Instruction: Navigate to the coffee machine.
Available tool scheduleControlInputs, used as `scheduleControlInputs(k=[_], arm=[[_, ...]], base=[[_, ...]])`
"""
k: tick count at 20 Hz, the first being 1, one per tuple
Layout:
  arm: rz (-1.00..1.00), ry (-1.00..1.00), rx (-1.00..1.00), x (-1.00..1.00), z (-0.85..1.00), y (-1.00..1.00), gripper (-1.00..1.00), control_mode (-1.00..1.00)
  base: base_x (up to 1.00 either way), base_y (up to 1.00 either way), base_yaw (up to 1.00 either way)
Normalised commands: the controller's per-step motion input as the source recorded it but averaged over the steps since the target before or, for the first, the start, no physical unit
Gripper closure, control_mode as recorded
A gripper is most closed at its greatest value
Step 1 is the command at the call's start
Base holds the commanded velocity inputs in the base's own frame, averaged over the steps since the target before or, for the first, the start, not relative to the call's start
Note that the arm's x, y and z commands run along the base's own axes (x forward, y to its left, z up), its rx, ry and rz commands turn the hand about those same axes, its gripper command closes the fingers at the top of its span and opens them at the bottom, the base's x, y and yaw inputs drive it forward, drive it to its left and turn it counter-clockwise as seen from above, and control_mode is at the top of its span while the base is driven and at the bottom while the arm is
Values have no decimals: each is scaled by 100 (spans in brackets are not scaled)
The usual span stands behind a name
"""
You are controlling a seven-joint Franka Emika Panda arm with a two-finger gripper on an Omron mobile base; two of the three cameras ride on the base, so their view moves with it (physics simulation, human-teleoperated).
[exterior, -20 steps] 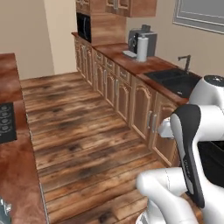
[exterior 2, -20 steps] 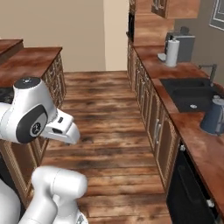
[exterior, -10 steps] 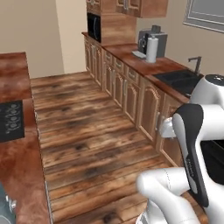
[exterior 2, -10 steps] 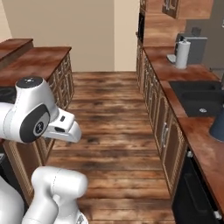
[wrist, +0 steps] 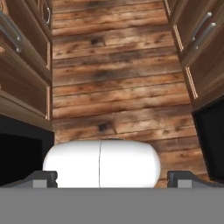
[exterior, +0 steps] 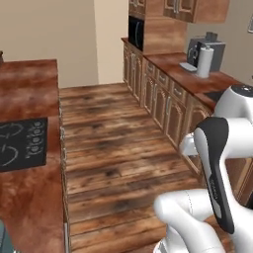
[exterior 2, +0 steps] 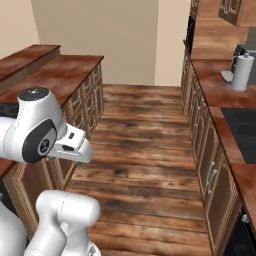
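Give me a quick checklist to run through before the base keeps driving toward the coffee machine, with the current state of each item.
1. Target in sight: ok. The coffee machine stands on the right-hand counter, ahead of the base.
2. Target unobstructed: not ok. A paper towel roll stands in front of it and hides part of it.
3. Floor path: ok. The wooden floor between the two cabinet runs shows no obstacles.
4. Side clearance: ok. The cabinet doors on the right all look shut, nothing juts into the aisle.
5. Gripper state: open. The gripper points down at the floor, fingertips wide apart, holding nothing.
6. Arrival: not ok. The machine is still well ahead.
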Motion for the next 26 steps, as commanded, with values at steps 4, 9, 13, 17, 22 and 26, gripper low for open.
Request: scheduleControlInputs(k=[4,9,13,17,22,26], arm=[[0,0,0,0,0,0,-100,100],[0,0,0,0,0,0,-100,100],[0,0,0,0,0,0,-100,100],[0,0,0,0,0,0,-100,100],[0,0,0,0,0,0,-100,100],[0,0,0,0,0,0,-100,100]], base=[[42,-25,15],[49,-21,10],[50,-21,8],[45,-21,3],[48,-26,0],[58,-19,0]])
